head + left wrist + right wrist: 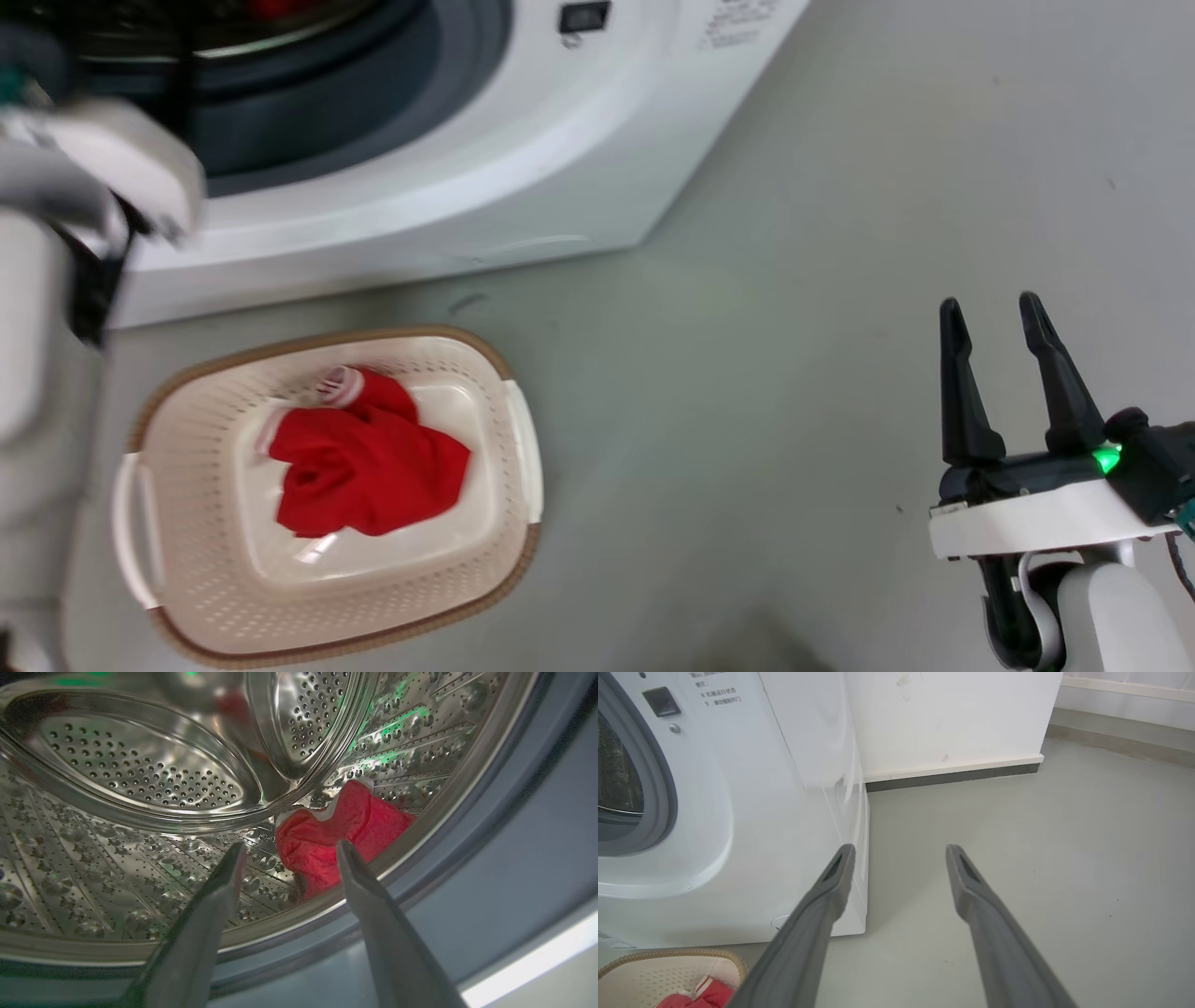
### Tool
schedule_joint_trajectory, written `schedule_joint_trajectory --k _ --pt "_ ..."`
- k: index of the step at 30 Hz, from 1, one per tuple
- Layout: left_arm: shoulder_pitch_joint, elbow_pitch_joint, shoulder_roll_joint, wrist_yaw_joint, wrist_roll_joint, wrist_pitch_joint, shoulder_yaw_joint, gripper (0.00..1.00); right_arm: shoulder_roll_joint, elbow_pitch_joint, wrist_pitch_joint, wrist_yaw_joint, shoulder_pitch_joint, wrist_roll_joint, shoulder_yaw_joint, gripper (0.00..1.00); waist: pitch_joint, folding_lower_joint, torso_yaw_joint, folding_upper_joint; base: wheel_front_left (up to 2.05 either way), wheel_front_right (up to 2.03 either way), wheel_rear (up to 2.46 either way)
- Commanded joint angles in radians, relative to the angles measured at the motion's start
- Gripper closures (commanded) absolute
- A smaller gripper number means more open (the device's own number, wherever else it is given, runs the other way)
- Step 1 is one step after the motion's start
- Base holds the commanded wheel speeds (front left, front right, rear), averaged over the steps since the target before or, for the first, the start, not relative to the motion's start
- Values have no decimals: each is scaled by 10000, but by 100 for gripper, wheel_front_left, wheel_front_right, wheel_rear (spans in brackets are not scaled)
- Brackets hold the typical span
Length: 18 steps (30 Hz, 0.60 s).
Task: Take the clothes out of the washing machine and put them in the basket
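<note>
Here's the left gripper [292, 851] spread wide and empty at the washing machine [514, 872] mouth, a red garment [345, 826] slumped just inside its drum [117, 882] rim, looking light and floppy, so I'd pinch the bunched middle fold.

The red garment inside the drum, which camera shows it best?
Left wrist view: the garment lies in plain sight on the perforated drum, beyond the open left pincer. Head view catches a red sliver at its top edge; right wrist view sees the porthole rim sidelong.
</note>
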Motion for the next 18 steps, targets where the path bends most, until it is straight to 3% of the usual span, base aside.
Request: schedule_joint_trajectory --k 1,14,18 --pt "-523 114 191 -24 96 409 -137 0 5 -90 -18 -7 -192 121 116 0 738 -1 -658 0 0 0 0" --pt "-5038 2228 1918 -68 -283 3872 -1364 0 11 -397 -18 -7 -566 1105 1184 0 2182 -1 -2339 0 0 0 0" --pt "-5818 3157 2018 -70 -484 4622 -1341 0 15 -415 -18 -8 -489 1282 1448 0 2362 -1 -2787 0 0 0 0"
